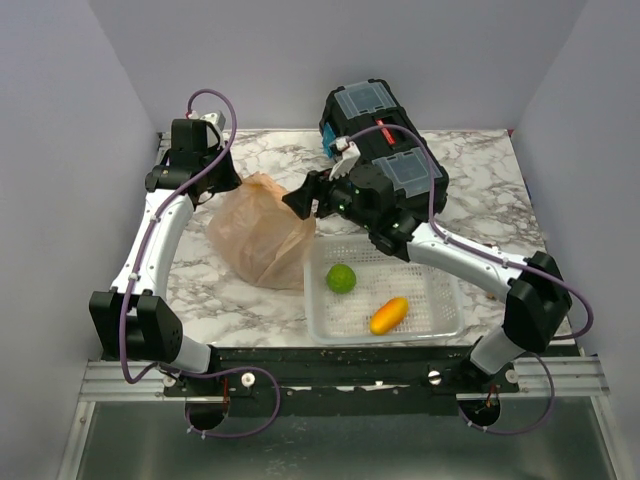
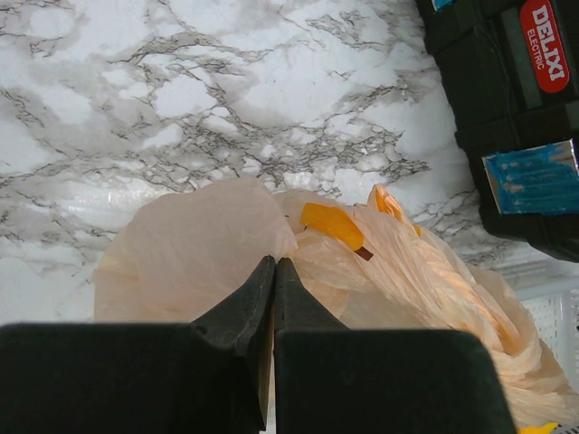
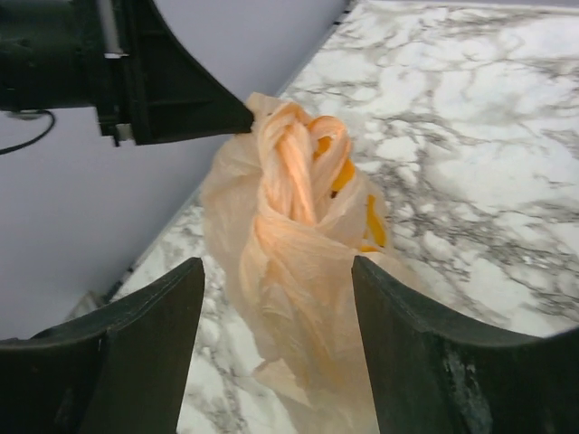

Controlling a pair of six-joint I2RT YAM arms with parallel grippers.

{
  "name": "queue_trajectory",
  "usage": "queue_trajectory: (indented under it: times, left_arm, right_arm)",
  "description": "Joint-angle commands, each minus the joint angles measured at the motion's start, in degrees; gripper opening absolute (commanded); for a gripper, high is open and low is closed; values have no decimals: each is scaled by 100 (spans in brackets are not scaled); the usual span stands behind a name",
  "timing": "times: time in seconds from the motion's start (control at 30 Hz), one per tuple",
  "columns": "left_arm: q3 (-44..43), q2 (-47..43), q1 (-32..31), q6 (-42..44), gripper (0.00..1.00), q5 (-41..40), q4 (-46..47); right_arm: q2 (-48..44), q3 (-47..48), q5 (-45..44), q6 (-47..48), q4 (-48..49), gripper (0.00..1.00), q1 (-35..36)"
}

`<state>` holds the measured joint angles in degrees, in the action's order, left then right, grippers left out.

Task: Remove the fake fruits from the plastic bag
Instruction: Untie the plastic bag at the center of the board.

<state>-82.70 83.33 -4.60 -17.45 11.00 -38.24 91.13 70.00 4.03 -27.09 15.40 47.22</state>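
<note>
The peach-tan plastic bag (image 1: 260,238) hangs from my left gripper over the marble table, left of the basket. My left gripper (image 1: 243,186) is shut on the bag's top edge; in the left wrist view (image 2: 274,264) the jaws are closed on the film of the bag (image 2: 181,262). My right gripper (image 3: 276,271) is open, one finger on each side of the bag's twisted handle (image 3: 294,181), not touching it; it also shows in the top view (image 1: 300,200). A yellow shape (image 2: 330,224) shows through the bag (image 3: 342,176). The red berries and the red round fruit are hidden.
A white mesh basket (image 1: 430,300) stands right of the bag, with a green lime-like ball (image 1: 341,278) and an orange mango-like fruit (image 1: 389,315) in it. A black toolbox (image 1: 380,140) sits at the back, also in the left wrist view (image 2: 507,90). Grey walls enclose the table.
</note>
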Motion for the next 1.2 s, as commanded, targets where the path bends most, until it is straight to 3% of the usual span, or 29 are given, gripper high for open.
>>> queue_trajectory:
  times: [0.0,0.3,0.47,0.67,0.87,0.97,1.17]
  left_arm:
    - [26,-124,27,-48,0,175,146]
    - [42,-121,29,-76,0,207,151]
    - [-18,-63,24,-109,0,273,114]
    - [-1,-89,34,-101,0,240,115]
    - [10,-115,29,-83,0,183,111]
    - [6,-125,29,-67,0,105,97]
    - [0,-149,53,-48,0,-145,30]
  right_arm:
    - [174,660,-1177,797,-1320,71,227]
    - [1436,2797,-3112,1883,-3192,74,1067]
    - [1882,3265,-4057,2208,-3474,73,1406]
    - [1945,3254,-4738,2167,-3329,64,1477]
    - [1900,3140,-5211,2135,-3258,44,1482]
    - [1765,3002,-5102,2046,-3206,35,1482]
    - [959,2031,-4298,1940,-2410,33,1451]
